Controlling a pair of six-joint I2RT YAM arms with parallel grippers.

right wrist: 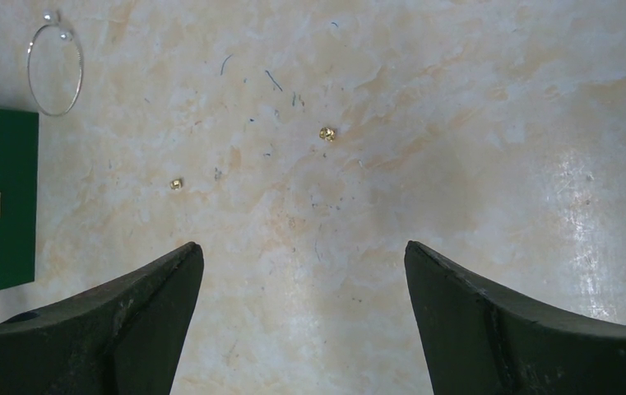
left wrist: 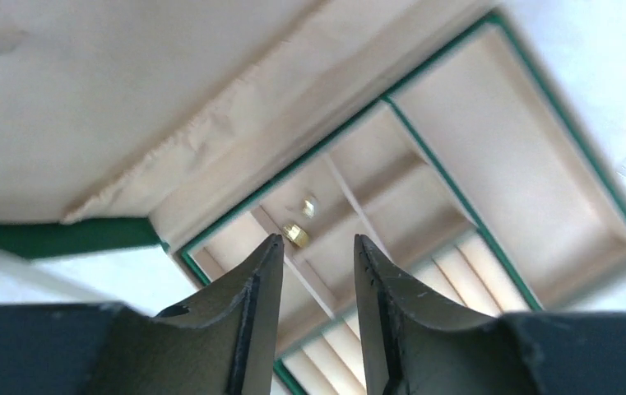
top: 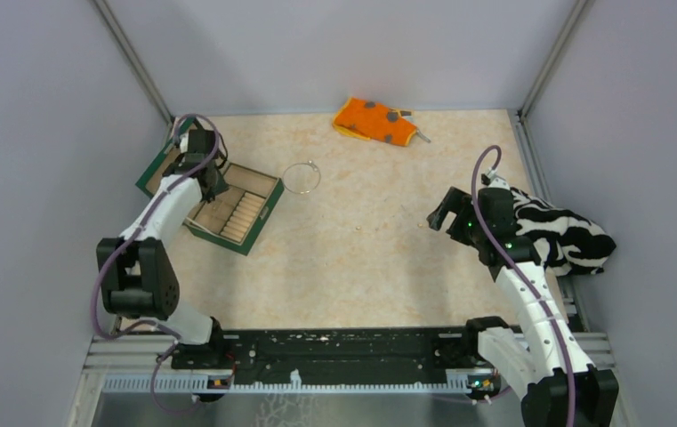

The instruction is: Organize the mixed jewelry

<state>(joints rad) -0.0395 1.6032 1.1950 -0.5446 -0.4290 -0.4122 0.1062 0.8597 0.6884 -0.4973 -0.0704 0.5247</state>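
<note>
Left pincer [left wrist: 317,240] hangs parted and empty over the green box [top: 266,213], with two tiny gold pieces [left wrist: 297,234] in a compartment at its 12 o'clock. The wire bangle [top: 301,176] lies on the table [top: 361,267], at 2 o'clock from the box. Right pincer [right wrist: 303,247] gapes wide, empty, with two gold specks [right wrist: 327,133] on the table at its 11 and 12 o'clock.

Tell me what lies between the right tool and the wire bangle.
Between right tool and bangle: one tiny gold piece on bare table, right wrist view.
</note>
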